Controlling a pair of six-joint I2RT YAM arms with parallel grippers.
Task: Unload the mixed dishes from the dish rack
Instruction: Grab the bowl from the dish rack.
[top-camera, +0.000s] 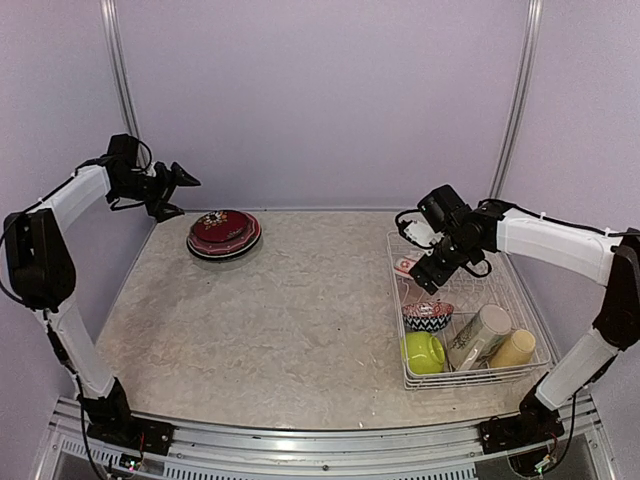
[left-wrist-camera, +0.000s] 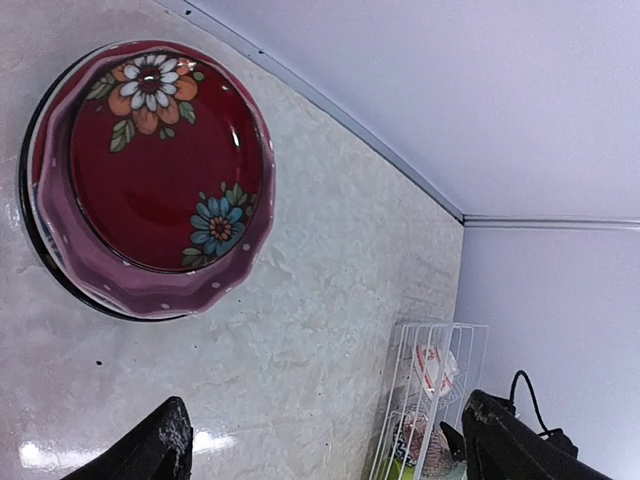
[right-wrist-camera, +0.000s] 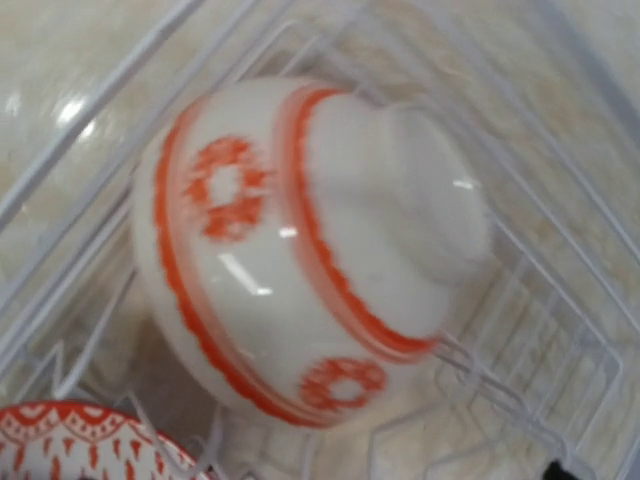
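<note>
Marbled table (top-camera: 300, 330): two mugs (top-camera: 478, 335) (top-camera: 513, 348) in rack (top-camera: 512, 292).

Dark red floral plate (top-camera: 223, 231) sits far left on the table (top-camera: 300, 330), the left gripper (top-camera: 178, 195) spread wide beside it. The right gripper (top-camera: 428, 272) hangs over the white wire dish rack (top-camera: 478, 380) holding a blue-chevron bowl (top-camera: 428, 316), lime-green bowl (top-camera: 423, 352), cream mug (top-camera: 480, 335) and yellow mug (top-camera: 513, 349)

Marbled beige table (top-camera: 300, 330), closed off at the rear by a pale lilac wall (top-camera: 320, 100). Slanting metal posts (top-camera: 119, 70) rise at its back corners. A ribbed metal rail (top-camera: 320, 455) runs along the near edge.
</note>
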